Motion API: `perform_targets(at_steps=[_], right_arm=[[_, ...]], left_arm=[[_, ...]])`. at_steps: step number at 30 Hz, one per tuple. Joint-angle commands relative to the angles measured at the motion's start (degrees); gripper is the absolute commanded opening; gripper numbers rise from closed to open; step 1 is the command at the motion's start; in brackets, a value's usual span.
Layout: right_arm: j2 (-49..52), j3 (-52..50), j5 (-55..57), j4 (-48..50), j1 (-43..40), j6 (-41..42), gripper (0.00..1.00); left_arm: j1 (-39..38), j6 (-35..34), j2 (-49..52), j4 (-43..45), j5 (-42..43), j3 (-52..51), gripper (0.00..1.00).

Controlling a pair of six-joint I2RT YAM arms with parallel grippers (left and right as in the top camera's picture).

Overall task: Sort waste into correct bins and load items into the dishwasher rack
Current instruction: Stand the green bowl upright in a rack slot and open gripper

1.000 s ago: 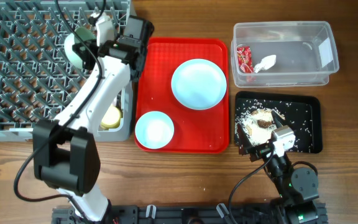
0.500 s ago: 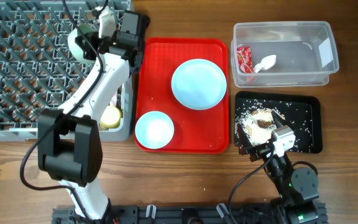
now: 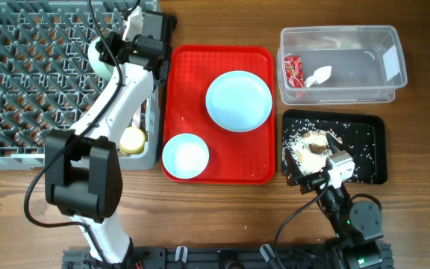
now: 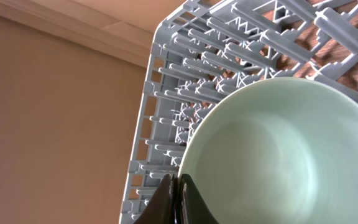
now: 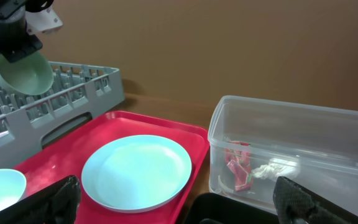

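Observation:
My left gripper (image 3: pixel 116 46) is shut on the rim of a pale green bowl (image 3: pixel 100 57) and holds it over the back right part of the grey dishwasher rack (image 3: pixel 28 90); the bowl fills the left wrist view (image 4: pixel 278 155). The pale blue plate (image 3: pixel 239 100) and the second bowl (image 3: pixel 185 156) lie on the red tray. The yellow cup (image 3: pixel 132 139) sits in the rack's side compartment. The clear tub (image 3: pixel 342 66) holds the red wrapper (image 3: pixel 293 71) and white napkin (image 3: pixel 319 75). The black tray (image 3: pixel 364 149) holds food scraps (image 3: pixel 310 146). My right gripper (image 3: pixel 304 179) is open and empty at the black tray's front edge.
The red serving tray (image 3: pixel 219 172) lies between the rack and the bins. The wooden table in front of the tray is bare. In the right wrist view the plate (image 5: pixel 138 172) and tub (image 5: pixel 291 149) lie ahead.
My left gripper has carried the bowl a little farther back and slightly right over the rack. The right arm has not moved.

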Motion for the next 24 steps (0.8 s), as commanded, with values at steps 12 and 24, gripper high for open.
perform_targets(at_steps=[12, 24], right_arm=[[-0.8, -0.1, -0.9, 0.3, -0.3, 0.8, 1.0], [-0.8, -0.1, -0.9, 0.3, -0.3, 0.8, 1.0]], left_arm=[[2.5, 8.2, 0.5, 6.6, -1.7, -0.1, 0.04], [0.9, 3.5, 3.4, 3.1, -0.9, -0.3, 0.04]])
